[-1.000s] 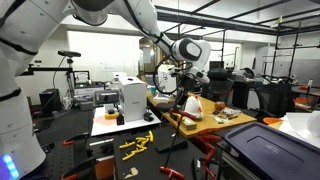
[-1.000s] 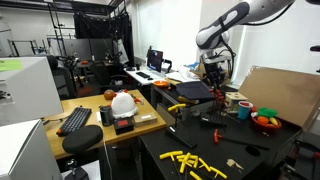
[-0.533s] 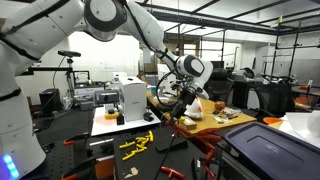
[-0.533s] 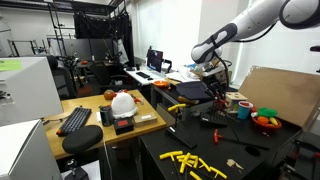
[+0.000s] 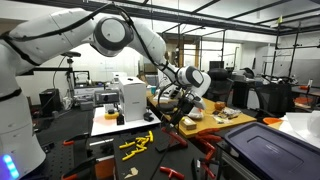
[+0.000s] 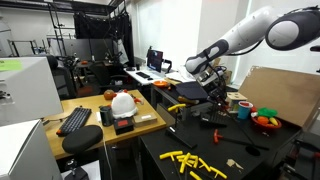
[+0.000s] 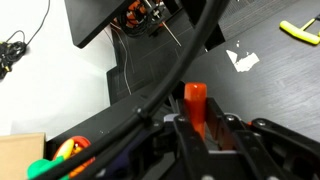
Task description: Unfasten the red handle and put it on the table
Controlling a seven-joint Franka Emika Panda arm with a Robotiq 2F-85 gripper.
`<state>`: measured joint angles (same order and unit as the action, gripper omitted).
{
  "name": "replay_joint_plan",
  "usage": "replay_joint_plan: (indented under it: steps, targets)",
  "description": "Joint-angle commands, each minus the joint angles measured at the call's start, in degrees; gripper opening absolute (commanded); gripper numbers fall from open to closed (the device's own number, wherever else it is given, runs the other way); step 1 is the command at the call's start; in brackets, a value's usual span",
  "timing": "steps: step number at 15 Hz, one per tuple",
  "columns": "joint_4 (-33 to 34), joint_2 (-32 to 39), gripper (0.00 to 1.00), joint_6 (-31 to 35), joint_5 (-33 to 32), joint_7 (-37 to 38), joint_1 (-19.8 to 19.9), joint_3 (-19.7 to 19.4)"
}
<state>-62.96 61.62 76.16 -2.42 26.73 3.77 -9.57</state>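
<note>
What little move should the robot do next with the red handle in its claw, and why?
Probably lower it gently toward the bare black table before letting go. In the wrist view the red handle sits between the fingers of the gripper, seemingly clamped, and the table appears some way beneath it, so releasing now might make it bounce.

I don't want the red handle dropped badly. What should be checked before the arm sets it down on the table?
1. Red handle sits in the gripper: ok.
2. Handle free of any fastening: cannot tell.
3. Bare black table lies beyond the handle: ok.
4. White scrap and yellow tool lie apart from the handle: ok.
5. Height above the table: still high.
</note>
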Motion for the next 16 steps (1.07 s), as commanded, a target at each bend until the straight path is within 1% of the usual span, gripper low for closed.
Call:
replay_joint_plan:
  steps: [1,7,10,12,14,16]
  targets:
    - [8.0,4.5,0.06,-7.4,-2.1,1.2,-1.5,-1.3]
    - [17.9,10.9,0.06,-8.7,-5.1,1.6,-3.2,-1.7]
    - [24.9,15.7,0.06,-10.1,-4.9,1.6,-2.9,-1.3]
    - [28.1,18.2,0.06,-10.9,-4.7,1.7,-2.5,-1.5]
    - [29.9,19.5,0.06,-10.9,-4.6,1.8,-2.0,-1.7]
    - [32.9,21.4,0.06,-10.5,-4.2,3.2,-1.2,-2.0]
